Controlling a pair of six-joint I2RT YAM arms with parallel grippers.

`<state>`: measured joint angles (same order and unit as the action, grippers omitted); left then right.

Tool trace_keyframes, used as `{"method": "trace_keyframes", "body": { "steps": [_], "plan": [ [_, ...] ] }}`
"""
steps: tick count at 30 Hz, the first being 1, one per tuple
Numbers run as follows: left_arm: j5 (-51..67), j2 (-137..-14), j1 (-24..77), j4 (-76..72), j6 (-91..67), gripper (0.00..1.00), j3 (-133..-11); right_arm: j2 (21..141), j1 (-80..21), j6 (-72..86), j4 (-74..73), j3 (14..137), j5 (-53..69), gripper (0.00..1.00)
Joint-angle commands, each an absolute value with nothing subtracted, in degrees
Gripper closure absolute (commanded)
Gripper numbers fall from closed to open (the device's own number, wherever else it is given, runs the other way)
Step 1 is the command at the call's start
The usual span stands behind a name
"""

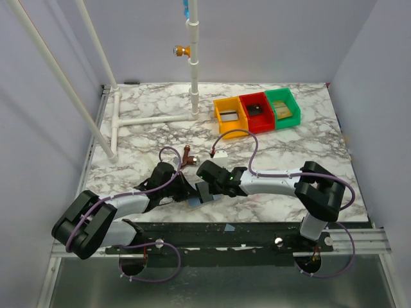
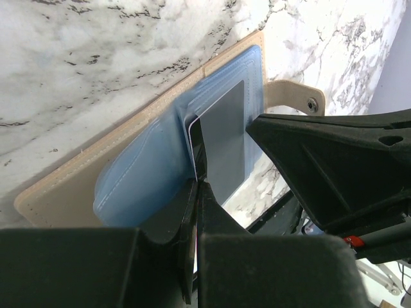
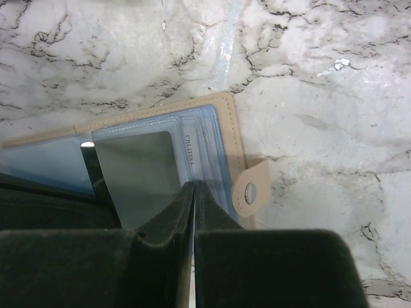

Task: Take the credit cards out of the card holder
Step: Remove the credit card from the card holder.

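The card holder [image 2: 70, 192] lies open on the marble table, tan outside with blue clear sleeves [image 3: 212, 147]; in the top view it shows as a small grey-blue patch [image 1: 201, 193] between the two grippers. A grey card [image 3: 135, 167] sits in a sleeve and also shows in the left wrist view [image 2: 226, 138]. My left gripper [image 2: 196, 187] is shut on the thin white edge of a card [image 2: 191, 135] that sticks out of a blue pocket. My right gripper [image 3: 193, 187] is shut on the edge of a sleeve beside the snap tab [image 3: 249, 192]. The two grippers nearly touch [image 1: 192, 183].
Yellow [image 1: 230, 114], red [image 1: 257, 110] and green [image 1: 282, 106] bins stand at the back right. A white pipe frame [image 1: 194, 64] stands at the back left. A small brown object [image 1: 186, 156] and a white scrap [image 1: 214, 154] lie just beyond the grippers.
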<state>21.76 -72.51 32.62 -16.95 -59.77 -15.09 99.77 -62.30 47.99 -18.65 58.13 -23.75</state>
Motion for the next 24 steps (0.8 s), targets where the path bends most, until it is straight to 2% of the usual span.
{"method": "trace_keyframes", "body": {
  "steps": [1,24],
  "plan": [
    [23.1,-71.8,32.2,-15.0,-58.0,1.00,-15.6,102.4,-62.4,47.0,-25.9,57.0,-25.7,0.96],
    [21.4,-66.9,30.8,-8.0,-55.4,1.00,-14.8,102.7,-62.4,46.9,-26.0,57.2,-25.7,0.96]
  ]
}}
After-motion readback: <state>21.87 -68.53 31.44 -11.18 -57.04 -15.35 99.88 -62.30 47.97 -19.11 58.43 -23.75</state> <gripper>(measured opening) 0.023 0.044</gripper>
